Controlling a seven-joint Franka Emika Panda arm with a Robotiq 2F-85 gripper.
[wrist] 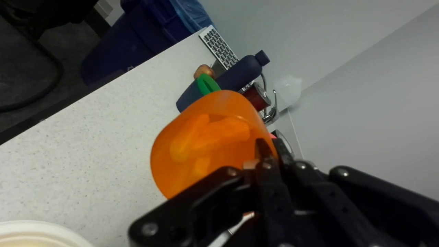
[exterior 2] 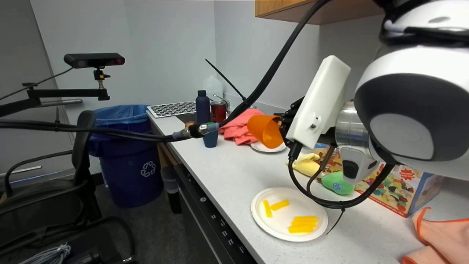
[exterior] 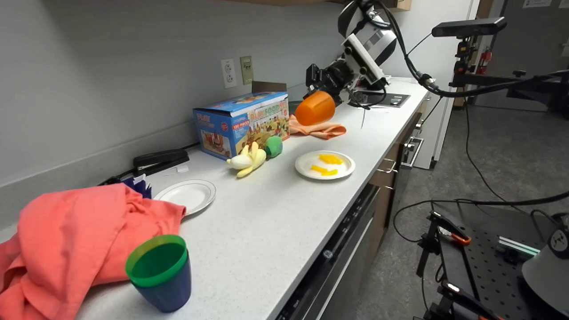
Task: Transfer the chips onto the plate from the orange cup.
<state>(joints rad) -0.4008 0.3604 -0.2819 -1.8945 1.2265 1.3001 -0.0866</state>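
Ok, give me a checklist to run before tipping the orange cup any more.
1. Gripper closed on the orange cup: ok, its wall is pinched.
2. Plate flat on the counter: ok.
3. Chips on it within the rim: ok, none overhangs.
4. Mouth of the orange cup directly over the plate: cannot tell; the cup is tilted and raised, but the views leave the alignment unclear.
5. No chips left in the orange cup: cannot tell; the wrist view shows brighter, stick-like shapes through its wall, possibly chips.
6. Banana off the plate: ok, it lies apart.
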